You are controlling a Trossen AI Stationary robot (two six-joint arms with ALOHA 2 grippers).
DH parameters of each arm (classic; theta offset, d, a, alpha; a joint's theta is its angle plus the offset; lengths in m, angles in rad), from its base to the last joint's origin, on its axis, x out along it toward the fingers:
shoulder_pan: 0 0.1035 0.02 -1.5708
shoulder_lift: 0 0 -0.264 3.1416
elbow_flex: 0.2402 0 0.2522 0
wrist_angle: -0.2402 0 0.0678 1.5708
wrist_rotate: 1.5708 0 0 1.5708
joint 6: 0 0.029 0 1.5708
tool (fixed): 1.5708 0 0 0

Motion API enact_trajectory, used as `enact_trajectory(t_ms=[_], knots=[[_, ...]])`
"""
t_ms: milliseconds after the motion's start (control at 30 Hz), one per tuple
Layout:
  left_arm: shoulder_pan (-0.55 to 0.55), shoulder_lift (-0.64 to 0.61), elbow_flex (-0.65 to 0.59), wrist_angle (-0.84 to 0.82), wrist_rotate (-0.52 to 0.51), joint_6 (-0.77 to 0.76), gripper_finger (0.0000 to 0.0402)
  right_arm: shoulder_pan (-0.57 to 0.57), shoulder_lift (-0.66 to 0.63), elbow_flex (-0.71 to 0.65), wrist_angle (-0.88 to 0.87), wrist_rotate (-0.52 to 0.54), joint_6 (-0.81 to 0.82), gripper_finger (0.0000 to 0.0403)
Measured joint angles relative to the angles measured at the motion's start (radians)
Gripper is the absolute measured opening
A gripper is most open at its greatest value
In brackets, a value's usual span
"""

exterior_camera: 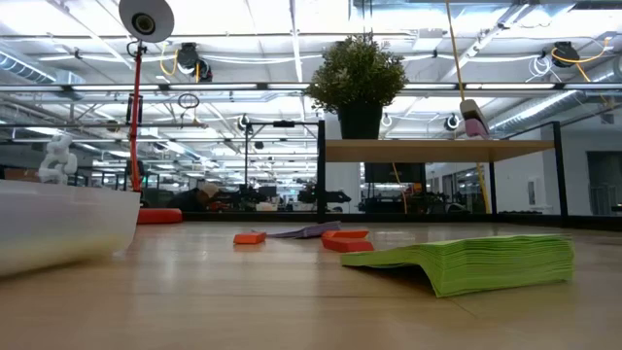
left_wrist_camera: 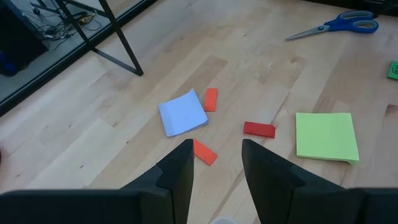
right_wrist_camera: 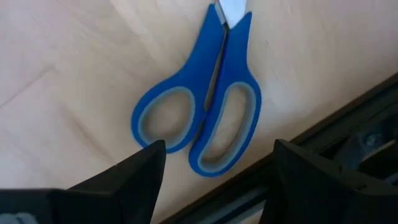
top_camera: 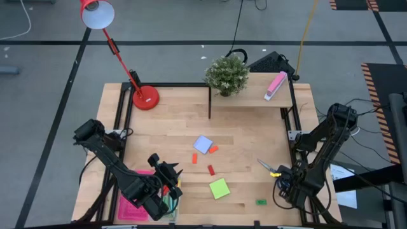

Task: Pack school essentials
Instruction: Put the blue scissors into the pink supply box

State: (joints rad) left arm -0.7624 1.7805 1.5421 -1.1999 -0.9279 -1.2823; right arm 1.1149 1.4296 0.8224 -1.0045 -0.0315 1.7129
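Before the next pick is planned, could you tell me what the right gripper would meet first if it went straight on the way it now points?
Most likely the blue-handled scissors: their handle loops lie on the table between the open fingers of the right gripper, though depth is unclear.

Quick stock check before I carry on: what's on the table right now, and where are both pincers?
Green note pad: 1, green, table front centre.
Pale-blue note pad: 1, table centre.
Small blocks: 3, red and orange, between the two pads.
Green block: 1, front right.
Scissors: 1, blue handles, right side near the table edge.
Pink tray: 1, front left corner.
Lamp: 1, red, back left.
Plant: 1, green, on the back shelf.
Pink-and-white block: 1, on the shelf.
Left pincer: open, beside the tray.
Right pincer: open, above the scissor handles.
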Motion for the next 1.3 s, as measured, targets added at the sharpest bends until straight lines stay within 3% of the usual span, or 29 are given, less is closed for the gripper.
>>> enact_trajectory(t_ms=[300,500,933,1300], knots=[[0.01,0.0,0.0,0.001,0.001,0.022,0.0141,-0.001,-0.001,-0.05,0.036,0.0,0.049,0.029],[0.012,0.0,0.0,0.001,0.001,0.029,0.0141,-0.001,-0.002,-0.101,0.168,0.005,0.084,0.0269],[0.011,0.0,0.0,0.009,0.002,0.04,0.0141,-0.016,-0.003,-0.19,0.218,0.005,0.153,0.0176],[0.011,0.0,0.0,0.059,0.002,0.084,0.0141,-0.016,-0.003,-0.204,0.218,0.008,0.192,0.0177]])
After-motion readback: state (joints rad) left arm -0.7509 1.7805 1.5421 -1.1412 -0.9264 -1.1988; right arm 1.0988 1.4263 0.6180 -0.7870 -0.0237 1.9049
